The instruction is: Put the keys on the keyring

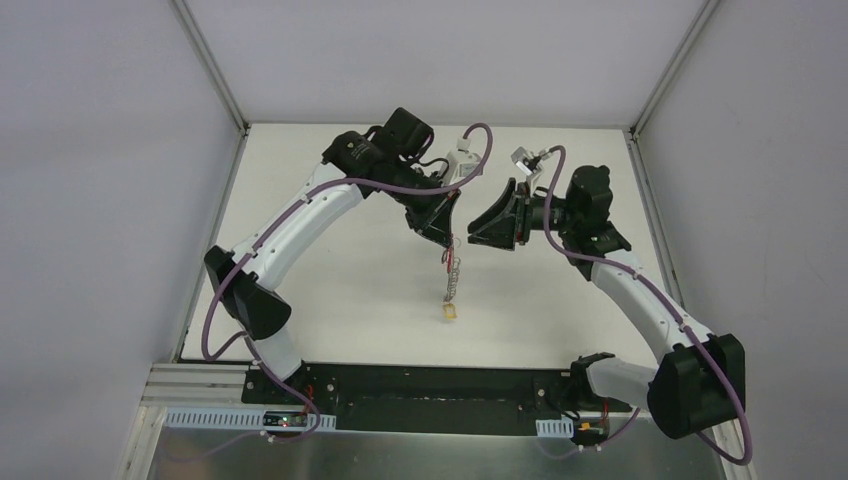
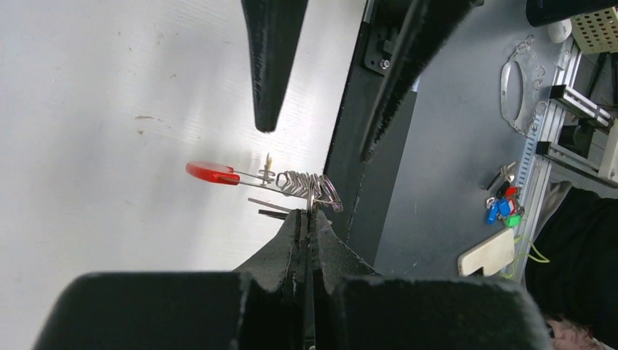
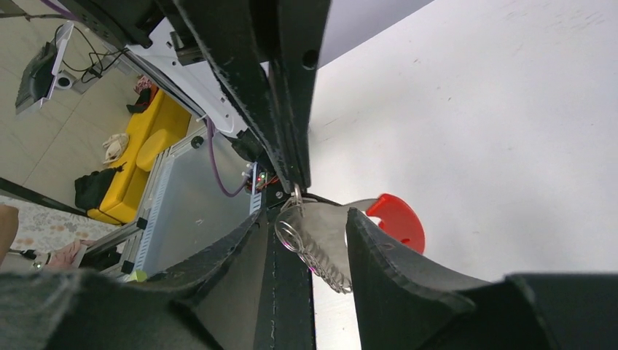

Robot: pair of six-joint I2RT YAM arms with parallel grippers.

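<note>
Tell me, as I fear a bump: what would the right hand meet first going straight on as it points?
Likely the keys, hanging from the shut left hand between the right hand's open fingers; the left hand sits just beyond, depth unclear.

My left gripper (image 1: 447,243) pinches the keys (image 1: 454,283): a silver chain hanging straight below it, yellow head lowest.

One bunch of small silver metal keys (image 1: 454,283), including one yellow-headed key (image 1: 451,312) and one red-headed key (image 2: 211,173); two black-and-white robot arms, left (image 1: 300,225) and right (image 1: 640,290).

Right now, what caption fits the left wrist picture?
Left gripper pinches the keys; right gripper open close by.
</note>
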